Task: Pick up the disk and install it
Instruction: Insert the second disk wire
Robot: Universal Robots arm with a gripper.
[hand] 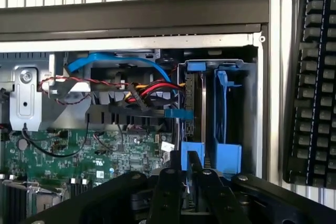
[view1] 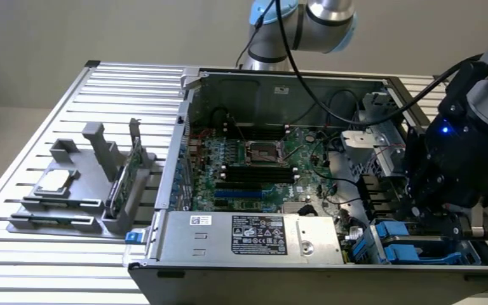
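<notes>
The disk [hand: 195, 103] stands on edge in the drive bay at the corner of the open computer case [view1: 278, 79], its blue carrier [hand: 192, 67] framing the dark metal body. My gripper [hand: 185, 174] sits at the near end of that carrier, its black fingers [hand: 169, 184] closing on the blue end piece. In the exterior view the gripper [view1: 431, 213] hangs low over the blue carriers [view1: 395, 234] on the exterior view's right side of the case.
A second blue carrier [hand: 224, 121] sits beside the disk. Red and blue cables [hand: 149, 85] cross near the bay. The case holds the motherboard [view1: 253, 165] and power supply [view1: 253, 236]. A grey fixture [view1: 74, 203] carries a CPU chip [view1: 55, 182] and green card [view1: 125, 181]. A keyboard [hand: 315, 77] lies outside.
</notes>
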